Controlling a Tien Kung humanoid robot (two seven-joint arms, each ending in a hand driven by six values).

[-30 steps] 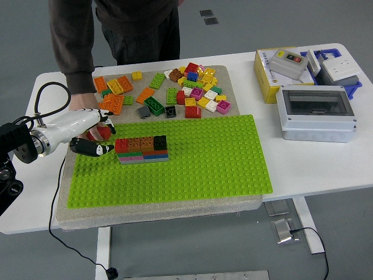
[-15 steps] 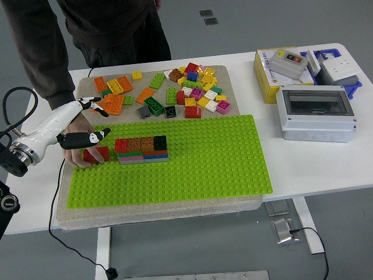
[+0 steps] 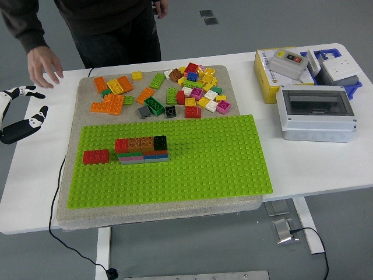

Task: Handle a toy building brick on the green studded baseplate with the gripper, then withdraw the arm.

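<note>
A red brick (image 3: 96, 156) sits on the green studded baseplate (image 3: 204, 163), just left of a short row of stacked bricks (image 3: 143, 149) in red, brown, orange and black. My left hand (image 3: 22, 114) is at the picture's left edge, over the white table and well clear of the baseplate. Its white fingers (image 3: 23, 91) are spread and hold nothing. The right arm does not show.
A pile of loose bricks (image 3: 160, 90) lies on the beige mat behind the baseplate. A person stands at the far side, one hand (image 3: 44, 65) resting on the table's far left corner. Grey electrical boxes (image 3: 316, 112) and a yellow box (image 3: 274, 76) stand at the right.
My left hand has let go of the red brick and pulled back left off the baseplate. The person's hand, which was at the red brick, has moved away to the far left corner.
</note>
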